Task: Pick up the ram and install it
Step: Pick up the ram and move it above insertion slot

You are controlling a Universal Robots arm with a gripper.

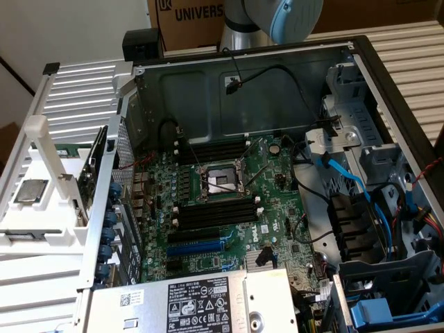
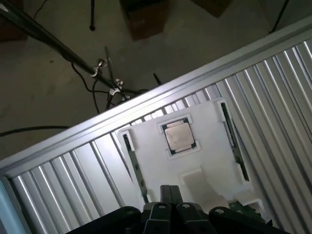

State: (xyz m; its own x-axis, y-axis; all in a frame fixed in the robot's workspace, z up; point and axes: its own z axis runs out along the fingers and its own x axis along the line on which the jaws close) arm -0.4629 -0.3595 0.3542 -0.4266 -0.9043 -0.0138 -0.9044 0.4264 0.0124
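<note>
1. The computer case (image 1: 250,90) lies open with its board (image 1: 229,208) facing up. Metal walls stand around it, and cables and drive bays crowd the exterior view's right
2. The ribbed metal surface (image 1: 83,90) runs beside the case on the exterior view's left. In the wrist view a straight rail (image 2: 146,105) marks its edge, with floor (image 2: 48,73) beyond
3. The arm (image 1: 277,17) shows at the top of the exterior view, beyond the case's far wall
4. The white tray (image 2: 151,165) rests on the surface near the rail, with open ribbed metal on both sides of it
5. Long black slots (image 1: 211,149) lie in two banks on either side of the socket (image 1: 218,182), and the space above them is open
6. The ram (image 2: 234,144) is a long, thin, dark green stick standing on edge in a groove along one side of the tray. Only its narrow edge shows, so chips and label cannot be made out. A similar stick (image 2: 132,163) sits along the opposite side, well apart from it
7. The square silver-topped chip (image 2: 179,136) lies flat in a pocket between the two sticks
8. The fingers (image 2: 165,195) are pressed together, holding nothing, above the tray and apart from the ram
</note>
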